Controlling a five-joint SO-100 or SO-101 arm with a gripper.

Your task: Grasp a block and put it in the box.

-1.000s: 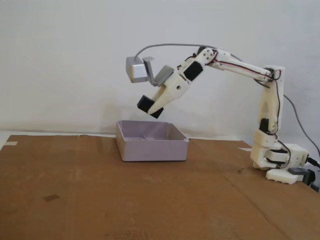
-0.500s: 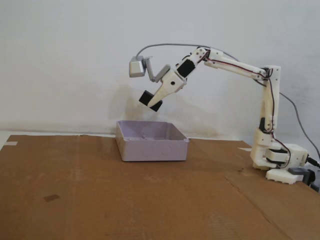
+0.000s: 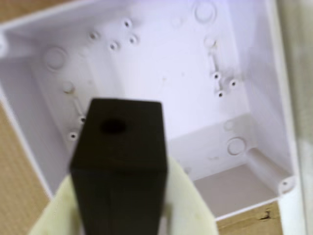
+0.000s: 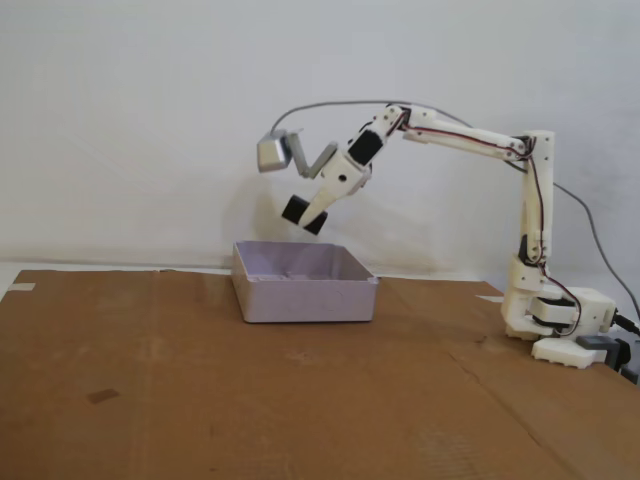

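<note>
Pincer [image 4: 303,217] grips block [image 3: 119,166] above box [image 4: 300,296], seemingly centred.

- We count one box [image 4: 305,283], a pale lavender-grey tray resting on the tabletop [image 4: 200,390].
- We count one block [image 4: 301,214], matte black, above the box.
- We count one arm [image 4: 470,140], reaching over the box.
- We count one grey camera housing [image 4: 272,153], above the box.
- We count one cardboard sheet [image 4: 420,420] under the box.
</note>
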